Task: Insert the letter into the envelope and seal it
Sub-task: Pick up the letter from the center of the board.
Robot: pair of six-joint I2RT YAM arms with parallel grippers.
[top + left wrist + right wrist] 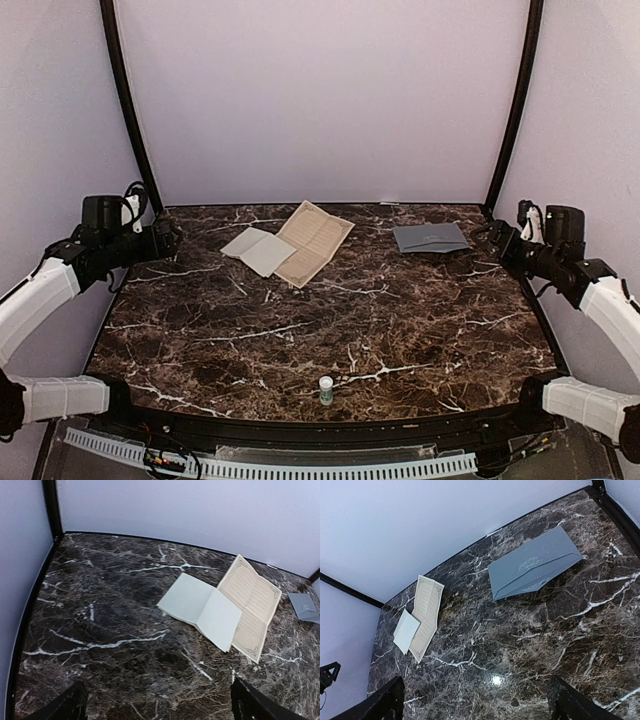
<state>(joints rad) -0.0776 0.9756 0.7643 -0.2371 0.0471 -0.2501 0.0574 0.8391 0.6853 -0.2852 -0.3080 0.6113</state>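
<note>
1. The left gripper is held over the far-left part of the dark brown, white-veined marble table. Its jaws are spread wide: in the left wrist view only the two dark fingertips are seen, one at each lower corner. Nothing is gripped between them and nothing is touched.
2. A pale grey-white paper sheet, folded down its middle and lying half open, is seen left of centre at the far side of the table. Its right-hand leaf is laid over the edge of the next sheet.
3. A tan lined paper sheet with an ornamental printed border is found just right of the pale one and partly beneath it. It is creased across its middle and is turned diagonally to the table's edges.
4. A small white upright bottle is set at the middle of the near edge, well apart from the papers.
5. The flat slate-grey rectangular paper envelope is laid on the far-right part of the table, well apart from the tan sheet and near the right arm. It is touched by neither gripper, and no paper is seen inside it.
6. The right gripper is held above the table's right edge, near the envelope. Its jaws are likewise spread wide and nothing is held or touched.
</note>
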